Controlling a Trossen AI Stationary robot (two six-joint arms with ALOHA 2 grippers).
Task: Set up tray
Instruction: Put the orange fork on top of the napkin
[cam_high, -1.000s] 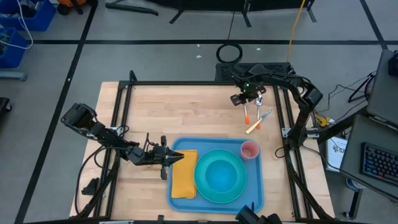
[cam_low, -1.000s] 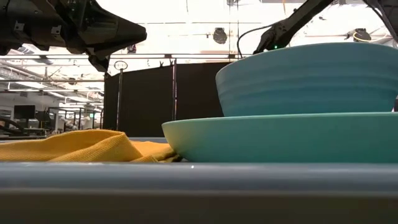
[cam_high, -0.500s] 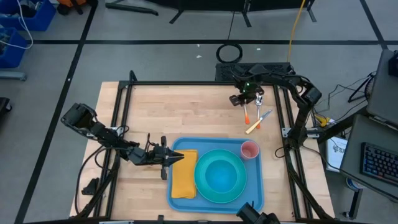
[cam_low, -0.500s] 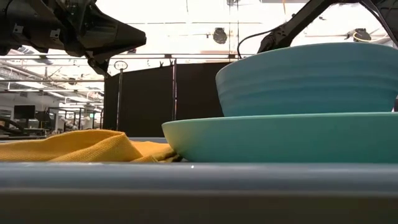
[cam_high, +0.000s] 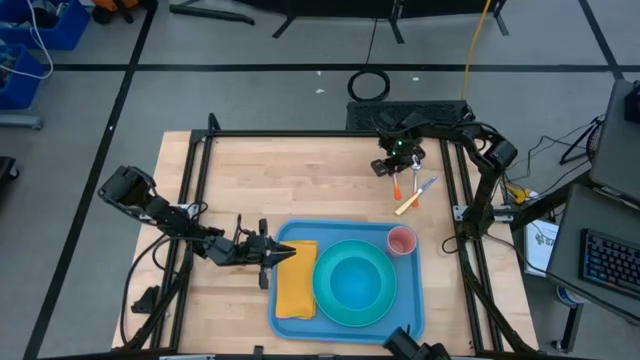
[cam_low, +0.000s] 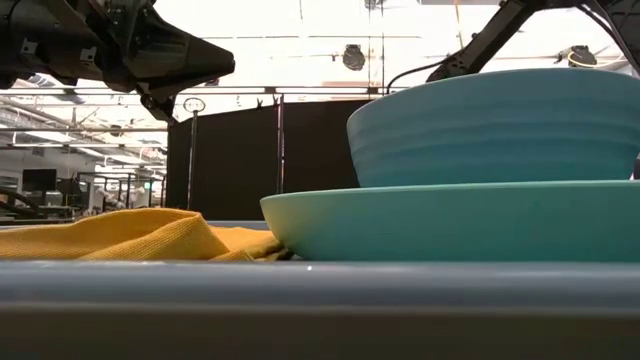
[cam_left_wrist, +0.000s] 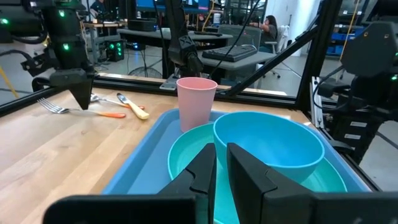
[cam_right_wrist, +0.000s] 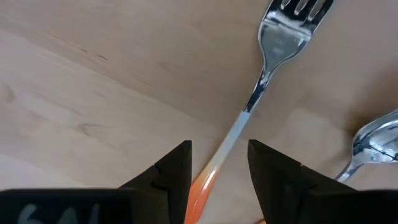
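The tray is seen at the 6 o'clock side of the table in the high view, flat on the wood, near the front edge. A yellow cloth is laid in its 9 o'clock part; a teal plate with a blue bowl stacked on it fills the middle. A pink cup is stood upright in the tray's 1 o'clock corner, just beside the plate.

The left gripper is held just over the tray's 9 o'clock rim, beside the cloth, pointed toward the bowl. In the left wrist view its fingers are seen close together with a narrow slit between, nothing held.

The right gripper is positioned at the table's 1 o'clock area, directly over a fork with an orange handle. In the right wrist view its fingers are parted, one on each side of the handle; contact cannot be told. A spoon is seen near the fork, and a yellow-handled knife lies just beside them, all off the tray.
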